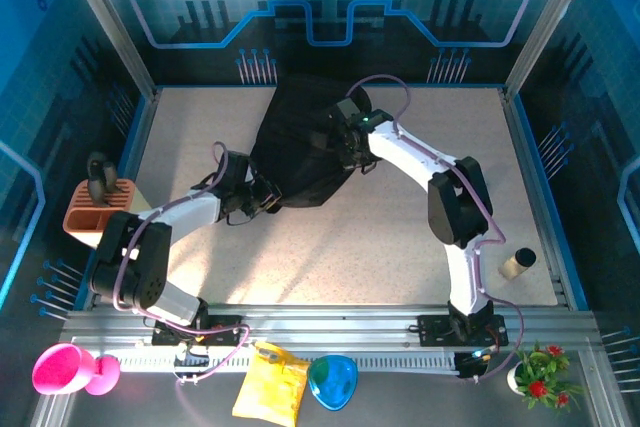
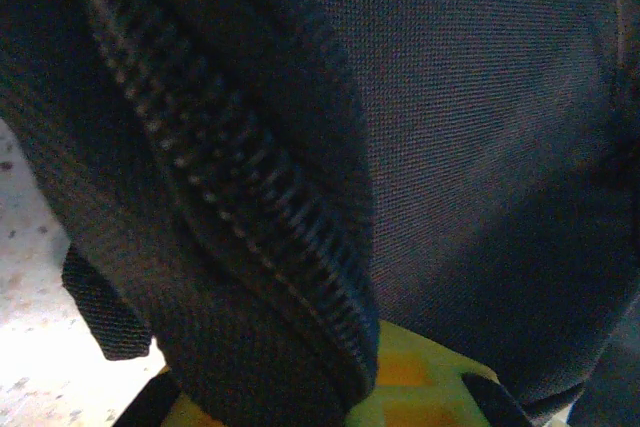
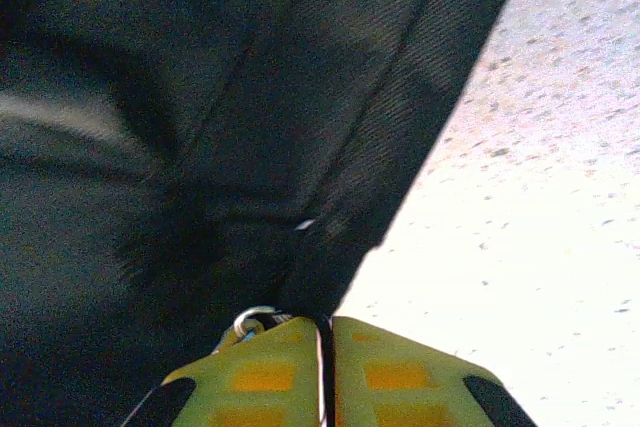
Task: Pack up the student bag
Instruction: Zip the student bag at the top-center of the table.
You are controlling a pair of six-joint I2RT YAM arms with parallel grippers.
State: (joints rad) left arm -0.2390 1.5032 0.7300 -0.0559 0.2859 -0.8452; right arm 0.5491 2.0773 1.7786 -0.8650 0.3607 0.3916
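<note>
Left end effector [image 2: 320,399], right end effector [image 3: 327,372] both pinching the student bag [image 1: 300,162], probably its zipper edge; I'd tug steadily.

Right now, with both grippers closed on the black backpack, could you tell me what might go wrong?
1. The right gripper pinches only a thin edge of the student bag beside a small metal ring; the fabric could slip out.
2. The left gripper holds a bunched fold by the zipper; pulling may drag the whole limp bag rather than open it.
</note>
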